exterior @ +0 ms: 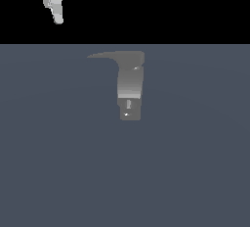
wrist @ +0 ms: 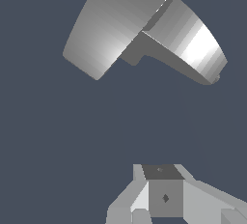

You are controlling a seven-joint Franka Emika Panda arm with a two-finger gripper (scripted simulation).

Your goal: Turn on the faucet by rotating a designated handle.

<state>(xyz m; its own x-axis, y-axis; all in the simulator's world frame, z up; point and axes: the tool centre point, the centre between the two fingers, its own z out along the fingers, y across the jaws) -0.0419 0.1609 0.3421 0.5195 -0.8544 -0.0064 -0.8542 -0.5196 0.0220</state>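
The faucet [exterior: 130, 81] is a grey upright fixture in the middle of the exterior view, with a narrower square block [exterior: 130, 109] at its near end. The handle [exterior: 102, 56] is a thin flat lever that tapers to a point toward the exterior view's left from the faucet's wide end. My white gripper [exterior: 58, 15] hangs far off at the upper left, well apart from the handle and touching nothing. In the wrist view the gripper [wrist: 161, 194] holds nothing; how its jaws stand is unclear. Large grey rounded shapes [wrist: 120, 25] fill part of that view; I cannot match them to the faucet.
The faucet stands on a flat dark blue-grey floor [exterior: 195, 172]. Behind the floor's far edge the background is black.
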